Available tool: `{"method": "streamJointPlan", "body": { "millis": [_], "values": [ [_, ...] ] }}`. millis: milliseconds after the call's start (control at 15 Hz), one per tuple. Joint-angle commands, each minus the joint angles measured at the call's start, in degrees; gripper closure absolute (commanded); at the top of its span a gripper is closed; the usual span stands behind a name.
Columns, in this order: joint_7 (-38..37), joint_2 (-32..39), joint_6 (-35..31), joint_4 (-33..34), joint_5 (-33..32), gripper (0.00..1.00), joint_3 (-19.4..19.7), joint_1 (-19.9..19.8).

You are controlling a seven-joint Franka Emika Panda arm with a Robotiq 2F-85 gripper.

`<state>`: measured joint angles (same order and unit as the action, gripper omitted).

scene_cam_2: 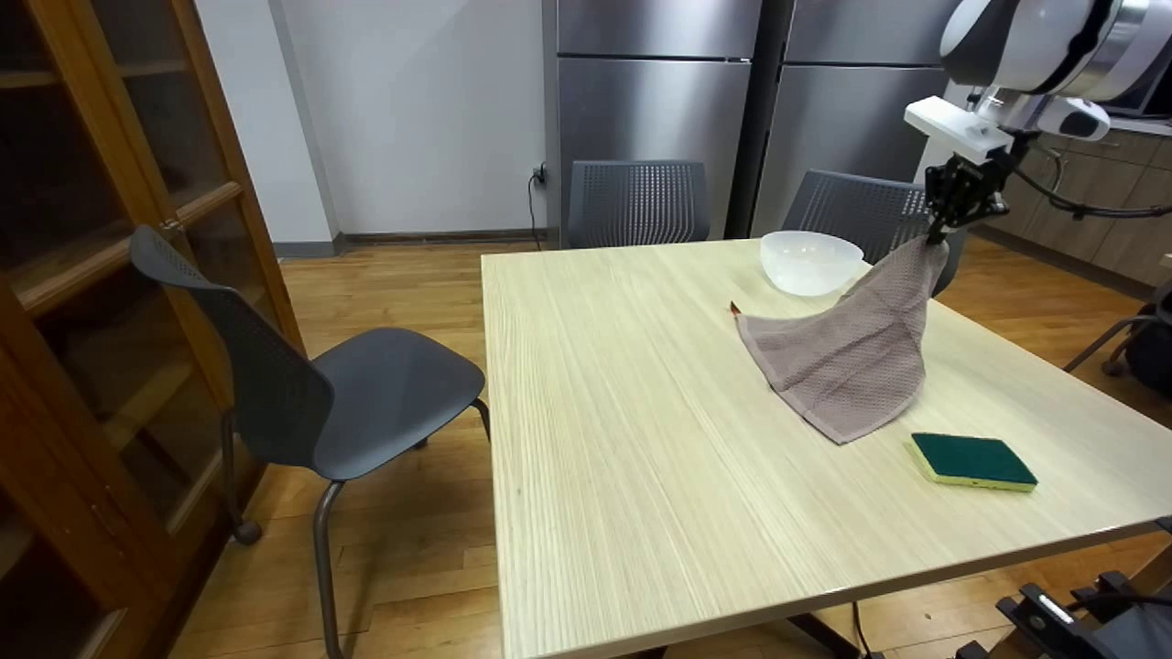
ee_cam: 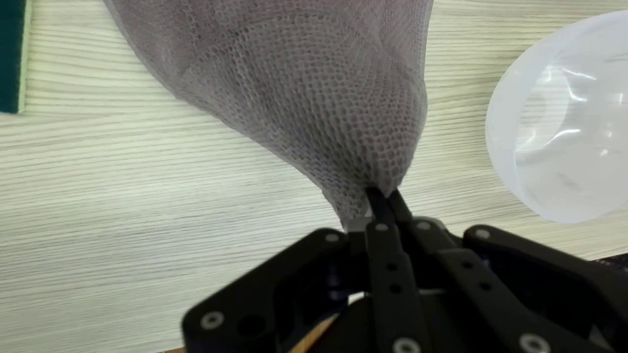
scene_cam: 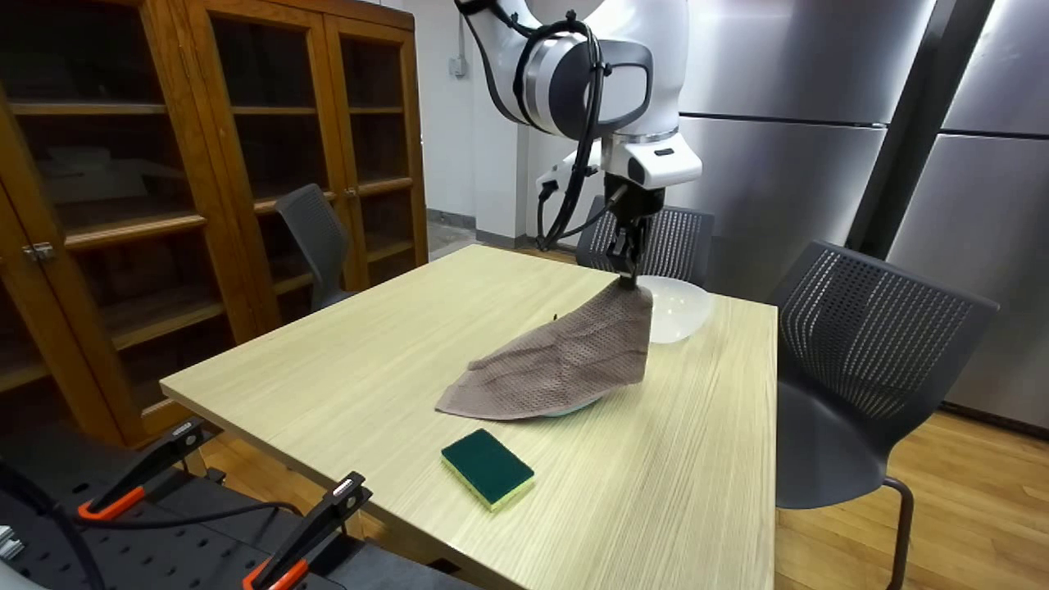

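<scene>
My gripper (ee_cam: 386, 197) is shut on one corner of a grey-brown waffle-weave cloth (ee_cam: 314, 93), pinched between its fingertips. In both exterior views the cloth (scene_cam: 565, 356) hangs from the gripper (scene_cam: 628, 280) in a slanting drape, its lower part resting on the table. A teal edge (scene_cam: 574, 408) peeks out from under it in an exterior view; what it belongs to is hidden. A small dark reddish tip (scene_cam_2: 734, 308) sticks out by the cloth's far corner. Close to the gripper stands a translucent white bowl (scene_cam_2: 808, 261).
A green and yellow sponge (scene_cam: 489, 467) lies on the pale wooden table (scene_cam_2: 623, 412), nearer the robot's base. Grey chairs (scene_cam: 869, 352) stand around the table edges. Beyond are steel refrigerators (scene_cam_2: 655, 110) and a wooden glass-door cabinet (scene_cam: 270, 106).
</scene>
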<state>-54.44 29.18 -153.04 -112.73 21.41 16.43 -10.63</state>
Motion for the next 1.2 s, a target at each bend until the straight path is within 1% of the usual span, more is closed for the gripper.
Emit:
{"method": "streamJointPlan", "body": {
  "millis": [0,600,667,733,800,1000,1133],
  "values": [
    [0.11,-2.00,0.22,-1.94,-0.65,1.00,-0.30,-0.56],
    [-1.32,1.21,1.67,0.35,-0.55,1.00,0.02,-1.29],
    [-1.58,1.80,1.83,0.63,-0.76,0.73,0.20,-1.18],
    [-1.81,2.25,2.10,0.88,-0.87,0.71,0.34,-1.12],
    [-1.82,2.60,2.35,1.10,-0.84,0.66,0.34,-1.21],
    [-2.03,3.15,1.94,1.07,-0.86,0.42,0.53,-0.95],
    [-2.17,3.39,1.97,1.15,-0.93,0.29,0.63,-0.82]
  ]
}}
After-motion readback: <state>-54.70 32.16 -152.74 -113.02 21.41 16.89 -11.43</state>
